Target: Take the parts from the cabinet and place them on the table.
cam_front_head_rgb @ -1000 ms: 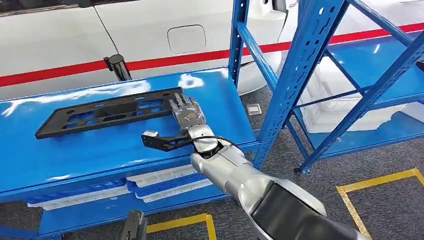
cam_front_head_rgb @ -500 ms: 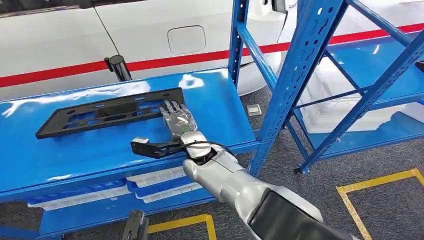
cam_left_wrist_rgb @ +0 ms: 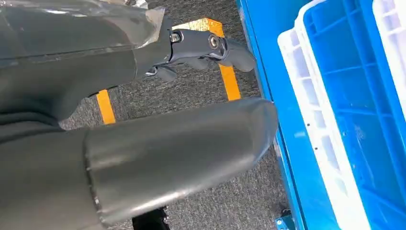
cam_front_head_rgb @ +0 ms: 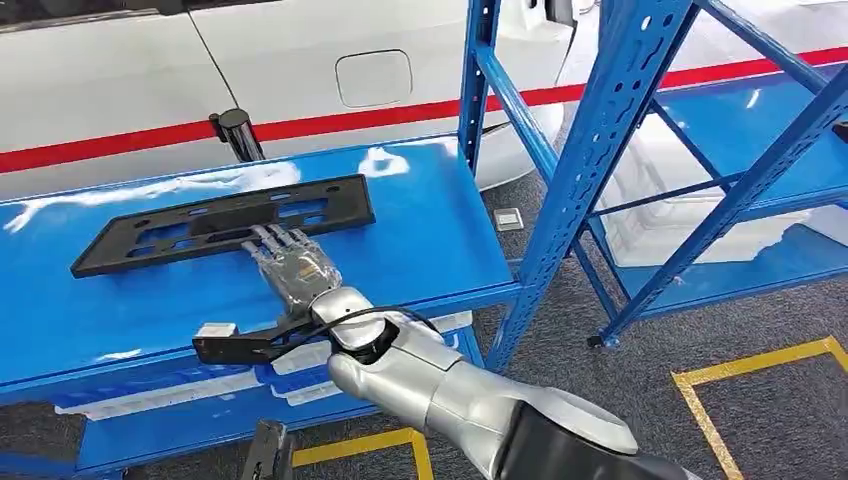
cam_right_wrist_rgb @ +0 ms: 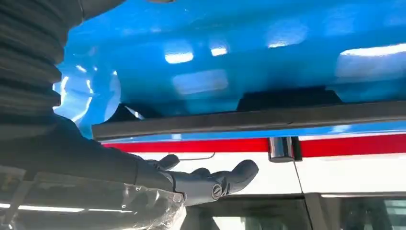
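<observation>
A long flat black plastic part [cam_front_head_rgb: 200, 225] with several cut-outs lies on the blue shelf top [cam_front_head_rgb: 430, 230] of the cabinet. My right hand [cam_front_head_rgb: 290, 265] is held level above the shelf beside the part's near edge. Its fingers are stretched out, with the tips at that edge, and it holds nothing. In the right wrist view the same hand [cam_right_wrist_rgb: 201, 179] is spread with nothing in it, and the part's dark edge [cam_right_wrist_rgb: 249, 120] runs across just past it. My left hand [cam_left_wrist_rgb: 206, 45] hangs over the floor with loosely bent fingers and nothing in it.
White and blue crates [cam_front_head_rgb: 330, 365] sit on the lower shelf under the part and appear again in the left wrist view [cam_left_wrist_rgb: 344, 120]. A blue rack upright [cam_front_head_rgb: 600, 150] stands to the right. A white car [cam_front_head_rgb: 300, 60] is behind the shelf. Yellow tape [cam_front_head_rgb: 760, 360] marks the grey floor.
My right hand has moved left and towards me above the shelf, from the part's right end to beside its middle. The part has stayed in place.
</observation>
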`<act>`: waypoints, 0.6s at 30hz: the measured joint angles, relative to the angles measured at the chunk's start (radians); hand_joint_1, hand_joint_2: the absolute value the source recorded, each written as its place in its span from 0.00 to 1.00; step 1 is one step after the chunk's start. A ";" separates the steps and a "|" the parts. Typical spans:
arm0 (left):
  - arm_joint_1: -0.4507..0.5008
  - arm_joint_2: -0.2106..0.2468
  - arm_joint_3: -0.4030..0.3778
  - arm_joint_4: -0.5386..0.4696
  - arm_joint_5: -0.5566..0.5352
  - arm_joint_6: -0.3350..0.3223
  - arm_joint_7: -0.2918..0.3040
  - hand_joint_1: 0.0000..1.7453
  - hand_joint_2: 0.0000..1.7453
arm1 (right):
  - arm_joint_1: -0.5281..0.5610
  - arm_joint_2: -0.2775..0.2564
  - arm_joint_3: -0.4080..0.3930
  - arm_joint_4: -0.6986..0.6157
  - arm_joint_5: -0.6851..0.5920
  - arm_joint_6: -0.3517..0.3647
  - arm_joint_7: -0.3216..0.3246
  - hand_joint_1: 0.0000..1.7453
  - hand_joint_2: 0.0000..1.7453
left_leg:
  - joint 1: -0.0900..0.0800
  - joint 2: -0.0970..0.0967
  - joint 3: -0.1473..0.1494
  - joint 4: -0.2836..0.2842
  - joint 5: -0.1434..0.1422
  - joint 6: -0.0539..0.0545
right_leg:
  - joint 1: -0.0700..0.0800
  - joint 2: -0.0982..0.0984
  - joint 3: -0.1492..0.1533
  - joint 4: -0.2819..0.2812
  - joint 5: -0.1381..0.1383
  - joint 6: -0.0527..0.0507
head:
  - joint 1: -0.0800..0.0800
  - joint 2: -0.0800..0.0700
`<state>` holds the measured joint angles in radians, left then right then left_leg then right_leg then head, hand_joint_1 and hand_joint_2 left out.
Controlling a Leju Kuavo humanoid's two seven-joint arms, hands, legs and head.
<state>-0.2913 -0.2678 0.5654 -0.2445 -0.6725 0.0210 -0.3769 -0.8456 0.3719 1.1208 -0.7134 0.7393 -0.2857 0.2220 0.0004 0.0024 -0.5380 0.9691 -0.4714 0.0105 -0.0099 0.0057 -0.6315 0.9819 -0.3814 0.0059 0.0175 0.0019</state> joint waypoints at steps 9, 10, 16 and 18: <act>0.001 0.000 0.001 0.000 -0.011 0.030 -0.028 0.00 0.00 | -0.001 0.000 0.057 -0.038 -0.023 -0.005 -0.007 0.00 1.00 | 0.000 0.000 0.000 0.000 0.000 0.000 | 0.000 0.000 0.000 0.000 0.000 0.000 | 0.000 0.000; 0.001 0.000 0.002 0.000 -0.012 0.035 -0.036 0.00 0.00 | -0.001 0.000 0.063 -0.042 -0.026 -0.005 -0.007 0.00 1.00 | 0.000 0.000 0.000 0.000 0.000 0.000 | 0.000 0.000 0.000 0.000 0.000 0.000 | 0.000 0.000; 0.002 0.000 0.002 0.000 -0.017 0.043 -0.056 0.00 0.00 | -0.001 0.000 0.092 -0.059 -0.027 -0.005 -0.007 0.00 1.00 | 0.000 0.000 0.000 0.000 0.000 0.000 | 0.000 0.000 0.000 0.000 0.000 0.000 | 0.000 0.000; 0.003 0.000 0.002 0.000 -0.017 0.047 -0.057 0.00 0.00 | -0.001 0.000 0.097 -0.063 -0.027 -0.005 -0.007 0.00 1.00 | 0.000 0.000 0.000 0.001 -0.001 0.001 | -0.001 0.000 0.001 -0.001 0.000 0.000 | 0.000 0.000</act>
<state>-0.2879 -0.2678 0.5669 -0.2445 -0.6893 0.0675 -0.4341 -0.8465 0.3719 1.2180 -0.7763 0.7122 -0.2907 0.2152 0.0000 0.0022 -0.5384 0.9703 -0.4720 0.0111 -0.0109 0.0054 -0.6307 0.9812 -0.3810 0.0063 0.0175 0.0019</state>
